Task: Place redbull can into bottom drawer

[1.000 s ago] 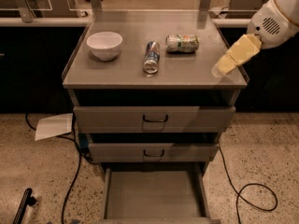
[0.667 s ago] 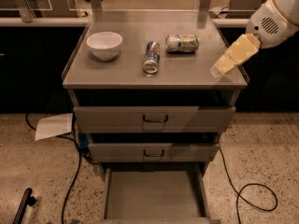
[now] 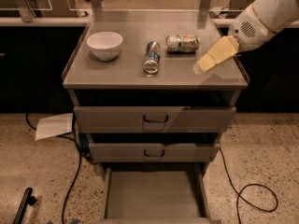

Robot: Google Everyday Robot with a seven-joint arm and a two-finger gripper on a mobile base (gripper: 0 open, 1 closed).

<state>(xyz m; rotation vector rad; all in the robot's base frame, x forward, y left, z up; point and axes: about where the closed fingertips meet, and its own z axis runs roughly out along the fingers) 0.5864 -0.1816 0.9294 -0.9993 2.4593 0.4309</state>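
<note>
My gripper (image 3: 202, 67) hangs over the right part of the tabletop (image 3: 117, 71), near the front right corner, pale yellow and angled down-left from the white arm (image 3: 261, 17) that comes in from the upper right. Can't tell whether it's clenched or released from this angle. Nothing visible in it, and it's not touching any of the items.

The redbull can (image 3: 152, 57) lies on its side around the middle of the tabletop, long axis running front to back, silver end facing the front edge. It's left of my gripper w/ bare tabletop between us. Just behind it and to the right lies the green and white can (image 3: 182, 43), also on its side but turned crosswise; the 2 cans are close but apart. A white bowl (image 3: 105, 45) stands upright on the left side, well clear of both.

Below the tabletop: top drawer (image 3: 155, 119) and middle drawer (image 3: 154, 152), each w/ a black handle. The bottom drawer (image 3: 154, 195) is pulled out toward the camera, flat grey inside showing.

On the speckled floor, a sheet of paper (image 3: 54, 125) lies left of the cabinet and a black cable (image 3: 254, 199) loops at the right.
</note>
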